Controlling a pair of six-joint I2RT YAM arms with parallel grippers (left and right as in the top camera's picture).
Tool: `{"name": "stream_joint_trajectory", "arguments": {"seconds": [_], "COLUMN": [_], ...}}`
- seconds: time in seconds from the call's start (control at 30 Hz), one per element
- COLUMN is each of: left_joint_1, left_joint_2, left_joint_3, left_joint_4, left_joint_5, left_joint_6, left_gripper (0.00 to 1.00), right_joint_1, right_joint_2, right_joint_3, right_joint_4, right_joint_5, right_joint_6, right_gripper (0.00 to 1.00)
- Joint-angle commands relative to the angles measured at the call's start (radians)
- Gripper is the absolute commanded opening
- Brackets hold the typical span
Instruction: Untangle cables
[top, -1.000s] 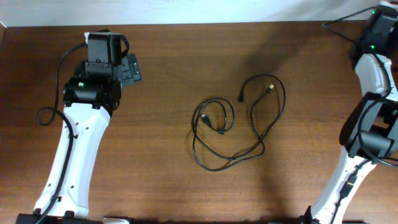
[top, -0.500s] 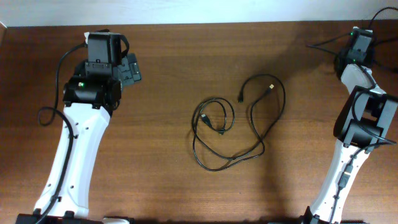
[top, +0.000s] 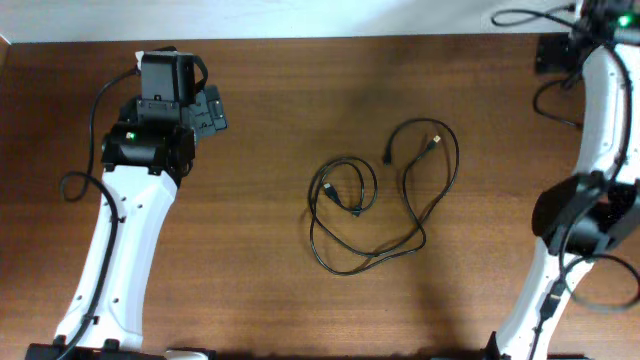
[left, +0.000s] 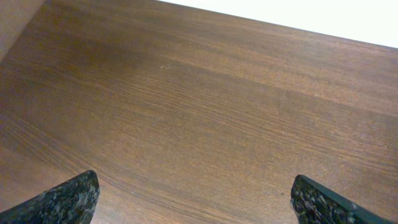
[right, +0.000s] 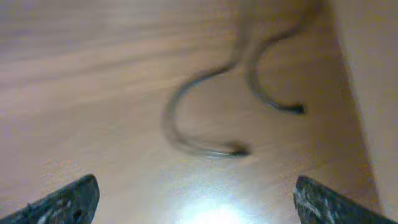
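Cables lie as one loose black tangle in the middle of the table, apart from both arms, and another cable is at the back right by my right gripper. A small loop sits on the tangle's left and a larger loop on its right, where a silver-tipped plug (top: 435, 140) shows. My left gripper (top: 208, 110) rests at the back left, open over bare wood (left: 196, 208). My right gripper (top: 553, 53) is at the far back right corner, open with nothing between its fingers (right: 196, 205). Blurred dark cords (right: 205, 124) lie ahead of it; they are part of that other cable.
Thick black arm wires (top: 545, 100) loop by the right arm. A wire (top: 75, 185) also curls beside the left arm. The table's back edge (top: 320, 38) meets a white wall.
The right arm has moved left and its gripper has opened. The left arm and the cables in the middle have not moved.
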Motion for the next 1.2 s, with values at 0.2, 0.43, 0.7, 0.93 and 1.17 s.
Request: {"name": "stream_joint_trajectory", "arguments": {"seconds": [0.2, 0.43, 0.7, 0.93, 1.17], "left_joint_1": [0.002, 0.001, 0.001, 0.001, 0.003], "left_joint_2": [0.0, -0.001, -0.001, 0.0, -0.066], "left_joint_3": [-0.007, 0.014, 0.316, 0.355, 0.35], "left_joint_4": [0.004, 0.03, 0.34, 0.145, 0.114], "left_joint_5": [-0.014, -0.013, 0.057, -0.029, -0.064], "left_joint_6": [0.013, 0.012, 0.019, 0.162, 0.162], "left_gripper": [0.99, 0.99, 0.99, 0.99, 0.99], "right_joint_1": [0.158, 0.32, 0.384, 0.345, 0.286], "right_joint_2": [-0.032, -0.073, -0.338, -0.434, -0.893], "right_joint_3": [0.096, 0.089, 0.096, 0.043, -0.843], "right_joint_4": [-0.487, -0.513, 0.082, 0.171, 0.637], "right_joint_5": [-0.385, -0.309, -0.05, -0.074, -0.106], "right_joint_6": [-0.074, 0.024, -0.068, -0.04, -0.038], "right_gripper": [0.99, 0.96, 0.99, 0.99, 0.98]}}
